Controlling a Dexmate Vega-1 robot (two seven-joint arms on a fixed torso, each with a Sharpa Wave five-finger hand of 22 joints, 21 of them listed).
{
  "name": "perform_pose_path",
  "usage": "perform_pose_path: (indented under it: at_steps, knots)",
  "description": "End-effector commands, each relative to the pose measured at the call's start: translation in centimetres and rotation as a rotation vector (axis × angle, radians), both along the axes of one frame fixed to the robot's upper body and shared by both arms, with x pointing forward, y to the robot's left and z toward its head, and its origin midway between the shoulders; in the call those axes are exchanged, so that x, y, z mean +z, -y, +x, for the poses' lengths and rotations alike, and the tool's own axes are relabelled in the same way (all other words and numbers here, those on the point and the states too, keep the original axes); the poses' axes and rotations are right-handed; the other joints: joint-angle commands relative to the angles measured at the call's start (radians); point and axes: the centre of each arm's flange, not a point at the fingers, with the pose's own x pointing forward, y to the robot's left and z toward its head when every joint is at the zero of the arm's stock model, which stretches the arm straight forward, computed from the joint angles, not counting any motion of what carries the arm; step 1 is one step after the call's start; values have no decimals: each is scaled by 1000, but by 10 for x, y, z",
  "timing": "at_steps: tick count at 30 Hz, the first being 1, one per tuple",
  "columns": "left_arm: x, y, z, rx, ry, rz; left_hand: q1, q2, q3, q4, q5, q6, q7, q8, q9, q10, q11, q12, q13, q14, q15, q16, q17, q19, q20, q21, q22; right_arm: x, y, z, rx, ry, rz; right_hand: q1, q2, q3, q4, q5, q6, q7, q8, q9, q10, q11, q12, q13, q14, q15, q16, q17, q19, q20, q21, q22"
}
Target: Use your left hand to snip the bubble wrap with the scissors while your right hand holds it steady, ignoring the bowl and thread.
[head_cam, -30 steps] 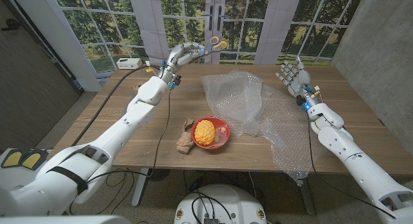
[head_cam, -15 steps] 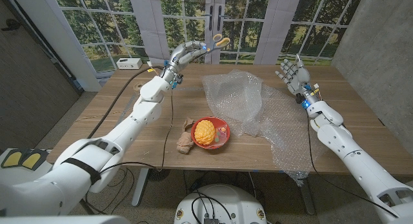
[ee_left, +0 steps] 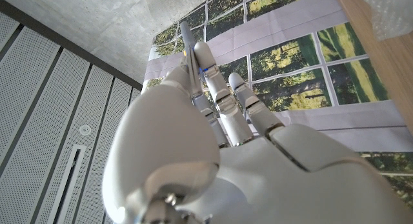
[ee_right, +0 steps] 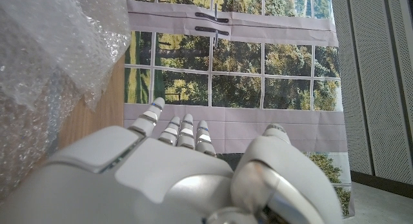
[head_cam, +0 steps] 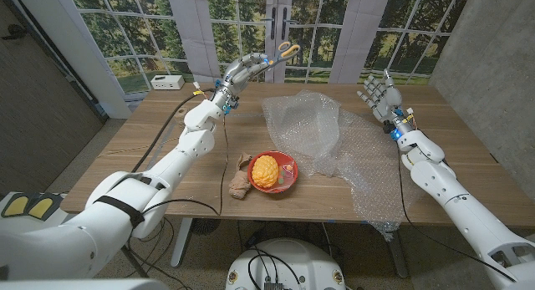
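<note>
- Scissors [head_cam: 284,50] with yellow handles pinched in the fingers [head_cam: 251,64] of the left hand [head_cam: 240,71], raised above the far side of the counter [head_cam: 167,156]
- Bubble wrap [head_cam: 330,144] crumpled across the counter's middle and right, draped over the near edge
- Right hand [head_cam: 378,95] upright past the wrap's far right edge, fingers [head_cam: 368,88] spread, holding nothing
- Red bowl [head_cam: 288,167] and tan thread [head_cam: 240,180] near the front

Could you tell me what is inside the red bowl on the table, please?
The red bowl holds a yellow, bumpy rounded object. The bowl's floor beneath it is covered and cannot be seen.
</note>
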Motion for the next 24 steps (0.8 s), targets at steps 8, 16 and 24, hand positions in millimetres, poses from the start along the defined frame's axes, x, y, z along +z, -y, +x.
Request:
perform_pose_path:
  at_steps: [8, 16, 24]
  knots:
    - [-3, 2, -1, -96, -15, 12, 18, -1, -4, 2, 1, 12, -6, 0, -2, 6, 2, -6, 5, -6, -61, -2, 11, -11, -55, -9, 4, -6, 2, -7, 3, 1, 8, -9, -1, 8, 2, -1, 1, -6, 1, 2, 4, -5, -1, 3, 13, -1, 12, 2, 18, 9, 9, 2]
    - [1, 4, -2, -128, -19, 30, 19, -1, -7, 4, 1, 10, -9, -2, -6, 2, 1, -10, 10, -8, -61, -2, 19, -15, -58, -13, 4, -10, 4, -12, 6, 0, 6, -10, -1, 12, 2, -1, 6, -4, 2, 2, 31, -9, 10, 4, 20, -3, 14, 3, 32, 10, 14, 3]
    - [5, 6, -1, -155, -19, 41, 20, 1, -10, 6, 2, 7, -11, -4, -10, 1, -2, -15, 13, -14, -61, -3, 25, -19, -57, -17, 4, -12, 0, -14, 43, 10, -30, -19, -3, 18, 5, -3, 74, -8, 22, 3, 104, -6, 31, 8, 84, -8, 34, 6, 78, 30, 25, 5]
